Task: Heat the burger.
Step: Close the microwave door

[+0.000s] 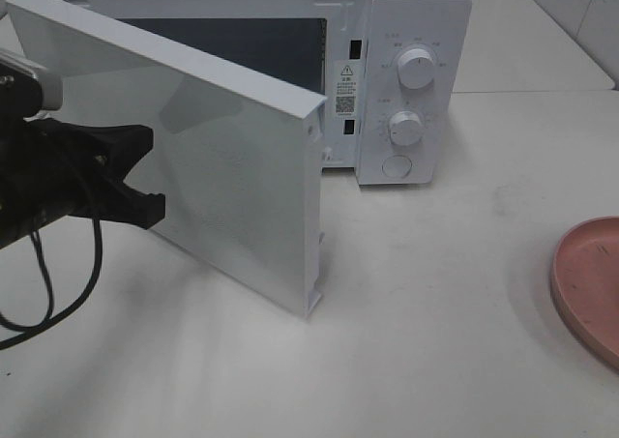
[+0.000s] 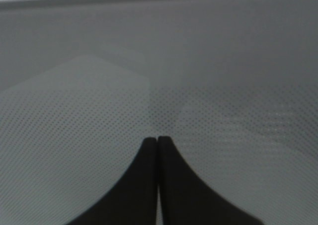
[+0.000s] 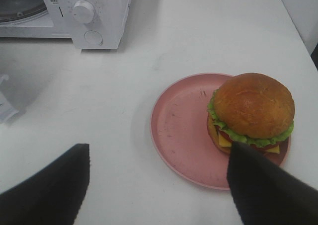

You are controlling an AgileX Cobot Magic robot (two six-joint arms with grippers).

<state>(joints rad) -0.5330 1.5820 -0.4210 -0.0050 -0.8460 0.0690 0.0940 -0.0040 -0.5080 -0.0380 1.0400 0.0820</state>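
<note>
A white microwave [image 1: 406, 80] sits on a white counter [image 1: 435, 341], its door [image 1: 193, 148] swung wide. The left claw [image 2: 158, 140], pressed together, rests against the door's inner mesh. The right claw [image 3: 159, 180] hangs spread above the burger [image 3: 251, 113], which sits on a pink plate [image 3: 184, 125] (well right of the oven). Best next: lower squarely over the bun, close gently, keep the door held clear.

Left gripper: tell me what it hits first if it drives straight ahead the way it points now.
The microwave door. The left gripper, fingers shut, points at the door's dotted window panel, which fills the left wrist view. The gap looks small, but depth is hard to judge.
</note>
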